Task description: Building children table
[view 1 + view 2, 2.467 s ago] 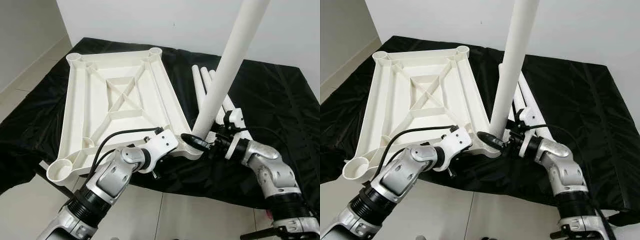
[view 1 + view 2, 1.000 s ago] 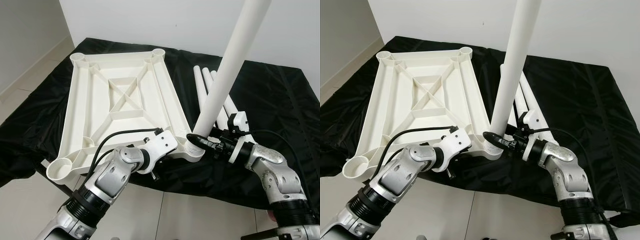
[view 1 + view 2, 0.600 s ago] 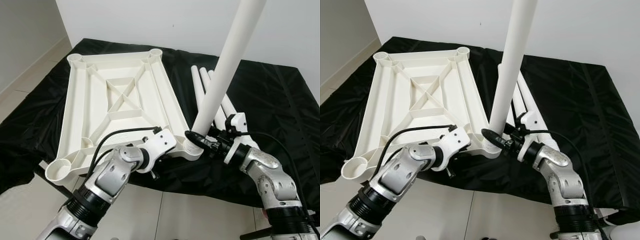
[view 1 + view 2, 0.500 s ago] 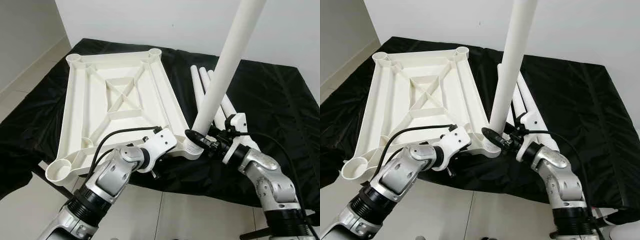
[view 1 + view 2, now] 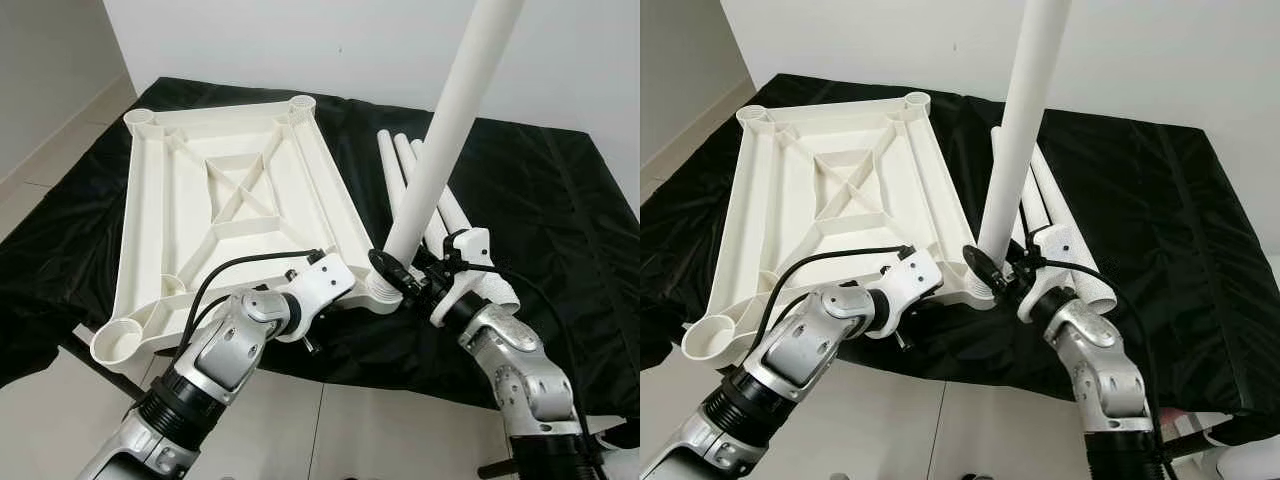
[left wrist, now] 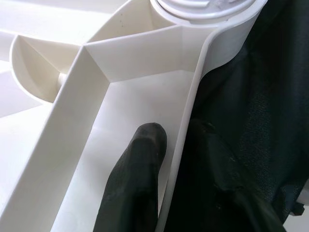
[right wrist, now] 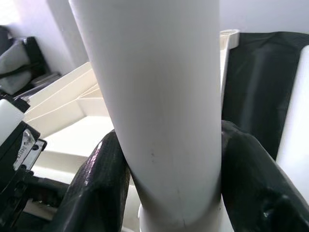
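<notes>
A: Where is the table leg and which way does it run?
B: Its foot sits in the near corner socket of the upturned tabletop. Its long axis rises steeply from there, leaning a little toward the robot's right as it climbs out of the top of the picture.

A: What holds it?
B: The right gripper is clamped around the leg's lowest part, one black finger on each side, just above the socket.

A: And the other arm?
B: The left gripper pinches the tabletop's near edge wall beside that socket, one finger inside the rim and the other outside over the black cloth.

A: What lies around them?
B: Beyond the right gripper, three spare legs lie side by side on the cloth, close behind the standing leg. To the far side of the left gripper the ribbed underside stretches away, with open sockets at its other corners. The near left corner of the tabletop hangs over the cloth's border, above pale floor tiles. The cloth to the right of the right gripper is bare.
</notes>
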You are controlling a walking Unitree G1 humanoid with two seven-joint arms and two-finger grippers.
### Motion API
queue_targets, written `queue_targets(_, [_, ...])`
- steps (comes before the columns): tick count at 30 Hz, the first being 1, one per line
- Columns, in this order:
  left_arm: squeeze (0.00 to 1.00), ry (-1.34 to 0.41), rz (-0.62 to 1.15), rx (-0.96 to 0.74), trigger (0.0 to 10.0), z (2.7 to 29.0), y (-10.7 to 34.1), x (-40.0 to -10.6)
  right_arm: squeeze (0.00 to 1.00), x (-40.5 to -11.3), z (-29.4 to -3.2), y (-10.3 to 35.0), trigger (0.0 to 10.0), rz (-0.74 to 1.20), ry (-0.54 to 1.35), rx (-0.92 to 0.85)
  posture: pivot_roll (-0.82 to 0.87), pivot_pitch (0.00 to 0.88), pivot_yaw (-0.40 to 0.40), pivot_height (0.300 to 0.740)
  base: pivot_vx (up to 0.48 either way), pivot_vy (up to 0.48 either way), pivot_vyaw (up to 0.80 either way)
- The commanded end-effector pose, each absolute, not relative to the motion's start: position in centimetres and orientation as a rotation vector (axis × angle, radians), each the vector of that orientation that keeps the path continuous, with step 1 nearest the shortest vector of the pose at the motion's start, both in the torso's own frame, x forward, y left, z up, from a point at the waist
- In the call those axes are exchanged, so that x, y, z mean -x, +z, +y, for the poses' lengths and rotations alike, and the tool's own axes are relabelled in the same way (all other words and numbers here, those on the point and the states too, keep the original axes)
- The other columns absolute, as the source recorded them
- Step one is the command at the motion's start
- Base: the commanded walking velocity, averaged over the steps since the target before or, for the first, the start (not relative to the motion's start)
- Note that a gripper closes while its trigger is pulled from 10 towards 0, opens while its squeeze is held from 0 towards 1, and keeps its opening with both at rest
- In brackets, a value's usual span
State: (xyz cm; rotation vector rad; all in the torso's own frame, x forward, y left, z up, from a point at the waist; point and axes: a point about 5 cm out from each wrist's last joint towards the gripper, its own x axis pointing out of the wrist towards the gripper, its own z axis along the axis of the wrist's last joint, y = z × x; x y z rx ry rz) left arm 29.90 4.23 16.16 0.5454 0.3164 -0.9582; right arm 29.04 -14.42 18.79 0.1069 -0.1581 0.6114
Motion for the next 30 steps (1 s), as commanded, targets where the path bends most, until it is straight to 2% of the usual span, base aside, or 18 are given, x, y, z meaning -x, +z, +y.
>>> queue_targets(1, [0.00,-0.953,0.364,-0.550,10.0,3.7,14.8,-29.5,0.00,-28.7,-13.1,20.1,10.0,-0.225,0.651,-0.164,-0.11,0.131,0.009,0.740,0.000,0.000,0.00])
queue_targets(8, [0.00,-0.951,0.361,-0.544,10.0,3.6,14.9,-29.6,0.00,-28.7,-12.2,20.3,10.0,-0.247,0.574,-0.180,-0.11,0.134,0.005,0.740,0.000,0.000,0.00])
queue_targets(13, [0.00,-0.949,0.359,-0.537,10.0,3.4,15.0,-29.6,0.00,-28.6,-11.2,20.4,10.0,-0.275,0.429,-0.143,-0.10,0.135,0.005,0.740,0.000,0.000,0.00])
queue_targets(23, [0.00,-0.955,0.358,-0.535,10.0,3.3,14.9,-29.4,0.00,-28.3,-9.3,19.6,10.0,-0.251,0.335,-0.144,-0.10,0.139,0.007,0.740,0.000,0.000,0.00])
queue_targets(30, [0.00,-0.955,0.358,-0.534,10.0,3.3,14.9,-29.5,0.00,-28.5,-9.3,19.6,10.0,-0.257,0.224,-0.118,-0.10,0.144,0.007,0.740,0.000,0.000,0.00])
